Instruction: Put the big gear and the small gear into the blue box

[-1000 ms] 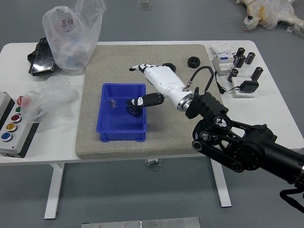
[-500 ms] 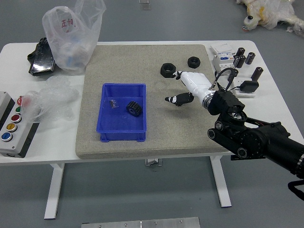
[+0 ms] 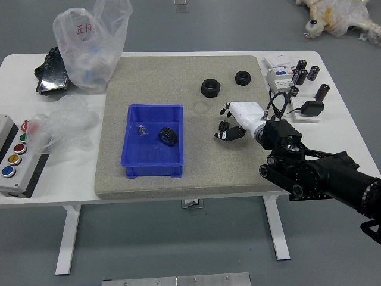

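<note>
a white table [image 3: 77, 179] carries a grey speckled mat [image 3: 143, 77], and over it from the right reaches the black right arm [image 3: 351, 185]. a clear plastic bag [image 3: 92, 42] with red print stands at the far left, beside the mat. the blue box [image 3: 143, 158] sits on the mat's left half, and left of the mat lie a white button panel [image 3: 21, 173] and some crumpled clear plastic [image 3: 62, 125]. the right hand [image 3: 249, 116], white-backed with black fingers, is to the right of the box and apart from it, open, its thumb and fingers spread. beyond the hand lie two black rings, the larger [image 3: 210, 88] nearer than the smaller [image 3: 242, 78]. inside the box, toward its right wall, lies the black big gear [image 3: 168, 136]. the small gear [image 3: 224, 126], also black, shows outside the box between thumb and fingers; whether they touch it i cannot tell
</note>
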